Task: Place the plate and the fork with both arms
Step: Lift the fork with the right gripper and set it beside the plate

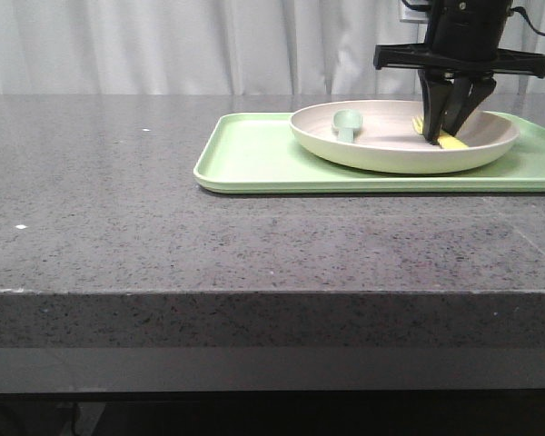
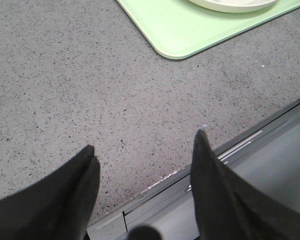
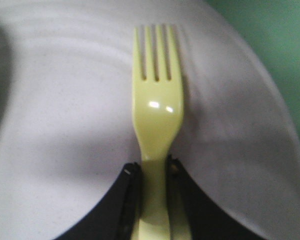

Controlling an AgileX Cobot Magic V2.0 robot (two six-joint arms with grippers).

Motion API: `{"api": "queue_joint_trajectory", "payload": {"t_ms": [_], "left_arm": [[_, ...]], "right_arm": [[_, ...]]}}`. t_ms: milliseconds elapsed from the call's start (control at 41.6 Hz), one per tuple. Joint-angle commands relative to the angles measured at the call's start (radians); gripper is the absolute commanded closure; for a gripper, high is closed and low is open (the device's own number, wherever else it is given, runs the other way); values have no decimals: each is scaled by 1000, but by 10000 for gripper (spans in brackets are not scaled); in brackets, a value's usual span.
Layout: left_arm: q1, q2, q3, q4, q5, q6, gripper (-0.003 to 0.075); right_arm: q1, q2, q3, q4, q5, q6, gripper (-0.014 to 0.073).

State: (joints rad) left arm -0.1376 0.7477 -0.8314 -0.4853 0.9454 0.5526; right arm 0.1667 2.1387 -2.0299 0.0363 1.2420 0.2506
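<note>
The cream-beige plate [image 1: 400, 143] rests on the light-green tray [image 1: 254, 159] at the back right of the counter. Inside the plate lies the pale-yellow fork [image 3: 157, 115], tines pointing away from the wrist camera. My right gripper [image 1: 447, 127] reaches down into the plate and is shut on the fork's handle, one finger on each side [image 3: 153, 167]. In the front view only a bit of the fork [image 1: 450, 142] shows beside the fingers. My left gripper [image 2: 142, 150] is open over the bare counter near its front edge, holding nothing, and is out of the front view.
A grey-green spoon [image 1: 348, 123] lies in the left part of the plate. The tray's corner [image 2: 177, 50] and the plate's rim [image 2: 230, 6] show far from the left gripper. The counter's front edge [image 2: 190, 172] runs under the left fingers.
</note>
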Motion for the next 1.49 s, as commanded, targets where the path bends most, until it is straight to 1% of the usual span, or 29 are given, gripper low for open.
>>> {"api": "queue_joint_trajectory", "payload": {"t_ms": [0, 120, 385, 577, 721, 914, 1082, 1467], "left_arm": [[1, -3, -26, -40, -56, 1, 318], [1, -3, -26, -40, -54, 1, 318], [1, -3, -26, -40, -54, 1, 318], [1, -3, -26, -40, -54, 1, 318], [1, -3, -26, -40, -54, 1, 318], [1, -3, -26, -40, -54, 1, 318], [1, -3, -26, -40, -54, 1, 318], [1, -3, -26, -40, -56, 1, 318]], "right_arm": [[-1, -72, -29, -7, 94, -4, 473], [0, -95, -29, -7, 94, -10, 519], [-5, -215, -29, -8, 94, -59, 526], [-64, -311, -29, -8, 94, -81, 526], [-122, -339, -7, -8, 94, -92, 526], [-171, -324, 98, -7, 90, -138, 526], [-195, -297, 186, -6, 31, -152, 526], [-195, -189, 201, 7, -18, -176, 524]]}}
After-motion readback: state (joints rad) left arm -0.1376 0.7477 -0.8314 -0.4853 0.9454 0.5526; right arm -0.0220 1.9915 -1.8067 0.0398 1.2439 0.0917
